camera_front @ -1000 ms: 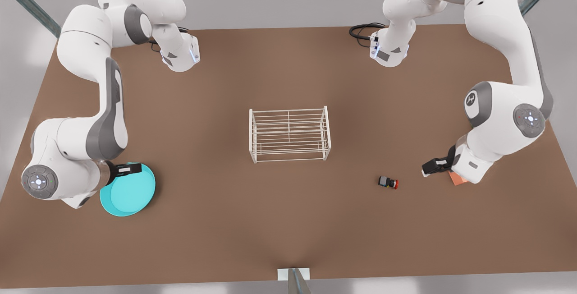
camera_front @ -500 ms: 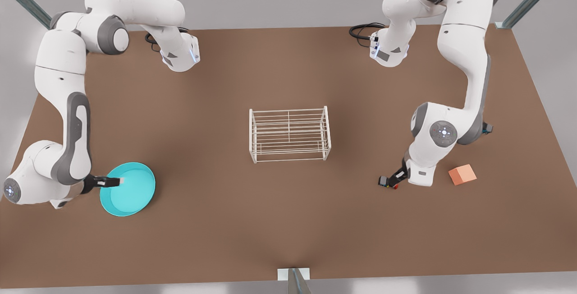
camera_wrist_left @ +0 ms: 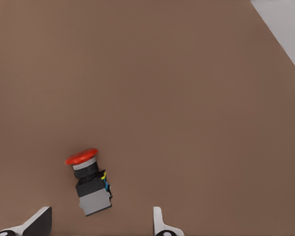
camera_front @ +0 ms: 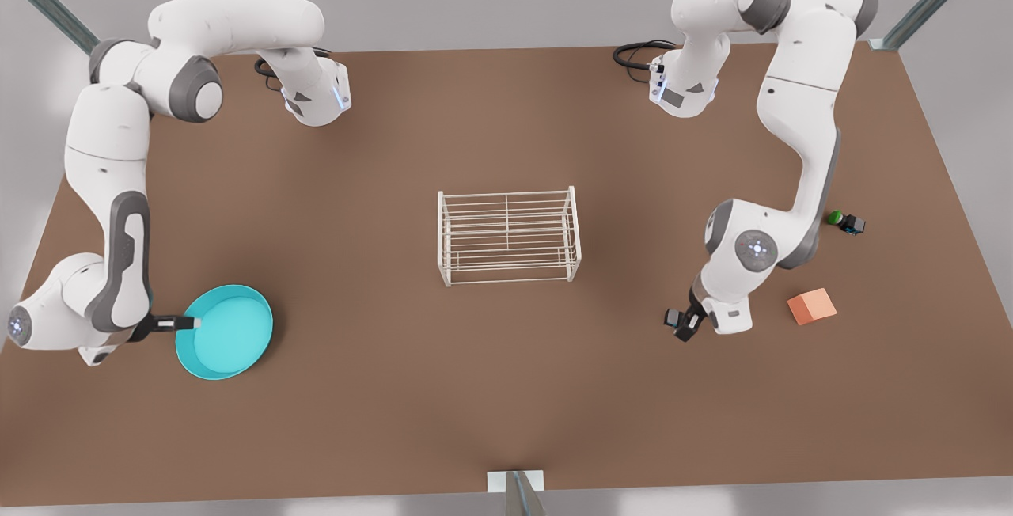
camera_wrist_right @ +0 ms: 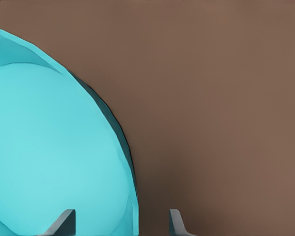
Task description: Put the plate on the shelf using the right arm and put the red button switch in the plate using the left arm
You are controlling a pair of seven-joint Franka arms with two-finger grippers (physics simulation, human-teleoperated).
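In the front view the plate [camera_front: 225, 331] lies flat on the brown worktop [camera_front: 506, 389] near its left edge and toward the near corner, well apart from the shelf [camera_front: 509, 236], which stands bare at the middle. Neither step is done: nothing is lifted, and both placements remain. The right gripper [camera_front: 192, 324] sits at the plate's rim on the side away from the shelf. The left gripper [camera_front: 685, 326] is low over the red button switch [camera_front: 673, 317], toward the worktop's right edge; an orange cube [camera_front: 812, 306] and a green-capped switch [camera_front: 844, 221] lie farther out that way.

In the left wrist view the red button switch [camera_wrist_left: 88, 182] lies on its side between the left gripper's spread fingertips [camera_wrist_left: 39, 220], which are wide apart and touching nothing.

In the right wrist view the plate's rim [camera_wrist_right: 119, 142] runs between the right gripper's fingertips [camera_wrist_right: 64, 220], one over the dish and one outside; the jaws are wide, not yet gripping.
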